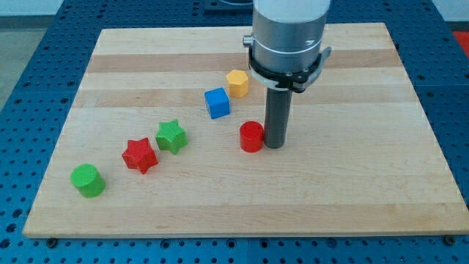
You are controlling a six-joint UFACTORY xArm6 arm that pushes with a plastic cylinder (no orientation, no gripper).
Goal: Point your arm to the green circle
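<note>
The green circle [88, 180] is a short green cylinder near the board's lower left corner. My tip [275, 144] stands near the board's middle, far to the right of the green circle. It is right beside a red cylinder [251, 136], on that block's right; I cannot tell if they touch. A red star [140, 155] and a green star [171, 136] lie between the tip and the green circle.
A blue cube [217, 103] and a yellow hexagonal block [237, 83] lie above and left of the tip. The wooden board [352, 191] rests on a blue perforated table. The arm's grey housing [287, 37] hangs over the board's top middle.
</note>
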